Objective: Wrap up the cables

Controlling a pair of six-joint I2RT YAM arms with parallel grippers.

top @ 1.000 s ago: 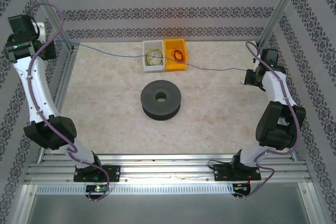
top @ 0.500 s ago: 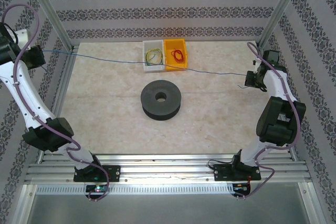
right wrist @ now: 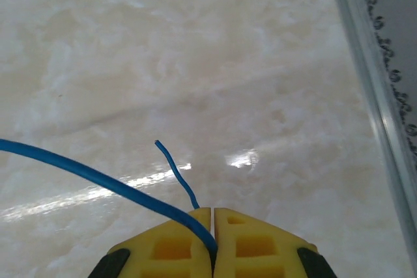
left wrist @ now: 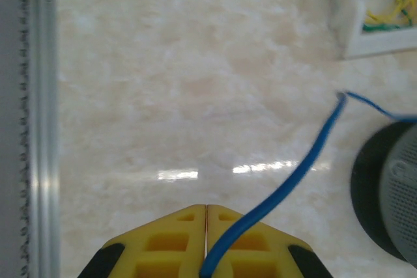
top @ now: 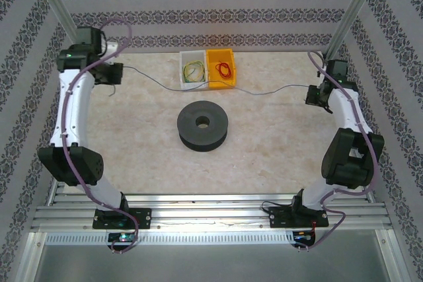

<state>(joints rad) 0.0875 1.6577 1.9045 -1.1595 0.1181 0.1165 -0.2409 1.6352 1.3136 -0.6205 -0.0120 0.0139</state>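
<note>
- My left gripper [left wrist: 206,209] is pinched tight on the dark-blue cable [left wrist: 287,183]; my right gripper [right wrist: 212,213] clamps its other end.
- My left arm has swung inward, so the once-taut cable now sags beyond the black spool [top: 202,125].

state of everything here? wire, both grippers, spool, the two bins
blue wire, slack, held by both grippers
left gripper, jaws shut on the blue wire
right gripper, jaws shut on the blue wire, short tip out
spool, lying flat, bare
white bin, holds yellow and green wires
yellow bin, holds red wires
</note>
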